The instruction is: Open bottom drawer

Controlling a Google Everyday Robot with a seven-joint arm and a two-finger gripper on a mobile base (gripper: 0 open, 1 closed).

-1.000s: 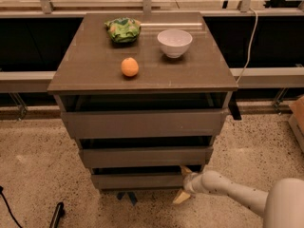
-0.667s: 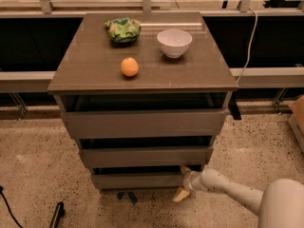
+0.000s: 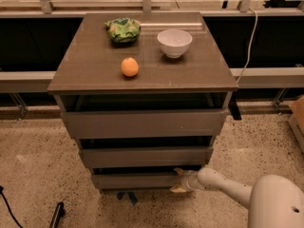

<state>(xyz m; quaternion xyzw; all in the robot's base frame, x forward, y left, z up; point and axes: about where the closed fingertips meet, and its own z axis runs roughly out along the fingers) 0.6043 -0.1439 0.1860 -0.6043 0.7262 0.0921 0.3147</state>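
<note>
The bottom drawer [image 3: 135, 179] is the lowest and narrowest of the grey-brown cabinet's three flat fronts. A dark gap shows above its front. My gripper [image 3: 179, 181] sits at the right end of that drawer front, its tan fingers [image 3: 180, 189] spread above and below the front's edge. The white arm [image 3: 223, 184] reaches in from the lower right. The middle drawer front [image 3: 145, 156] and the top drawer front [image 3: 142, 124] stand above it.
On the cabinet top [image 3: 199, 72] are an orange [image 3: 129, 66], a white bowl [image 3: 174, 42] and a green bag [image 3: 123, 29]. A rail and dark panels run behind. A black cable end [image 3: 56, 215] lies on the speckled floor at the lower left.
</note>
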